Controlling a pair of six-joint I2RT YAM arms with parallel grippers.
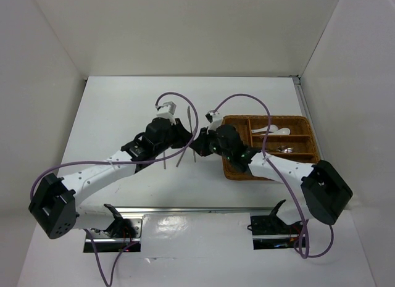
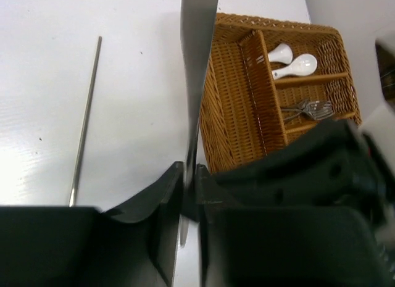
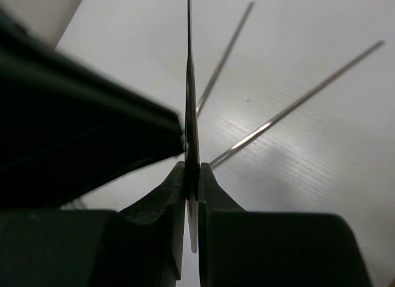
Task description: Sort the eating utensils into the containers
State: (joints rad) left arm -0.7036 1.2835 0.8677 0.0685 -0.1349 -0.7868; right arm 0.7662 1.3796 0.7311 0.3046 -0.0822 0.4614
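On the left of the white table (image 1: 123, 108), a metal chopstick (image 2: 85, 117) lies flat by itself, well apart from the tray.

Just right of it, the left gripper (image 2: 187, 179) has its jaws opening slightly around a flat metal utensil (image 2: 199, 52). It is around the utensil's middle, and one end of the strip runs up and away over the table, close to the tray's edge.

The right gripper (image 3: 192, 176) is close beside the left one at the middle of the table. Its jaws are pinched tight, on a thin metal piece (image 3: 189, 114) seen edge-on. This is the same utensil the left gripper is around. One more metal chopstick lies on the table beyond it, fanned apart from the first.

The brown wicker tray (image 1: 271, 117) is on the right. Its long section (image 2: 237, 95) is on the side nearest the grippers, and the right arm partly covers it. Two white spoons (image 2: 295, 65) lie in the farthest short compartment, and metal forks (image 2: 308, 108) lie together in the middle one. The right arm hides the nearest short compartment.
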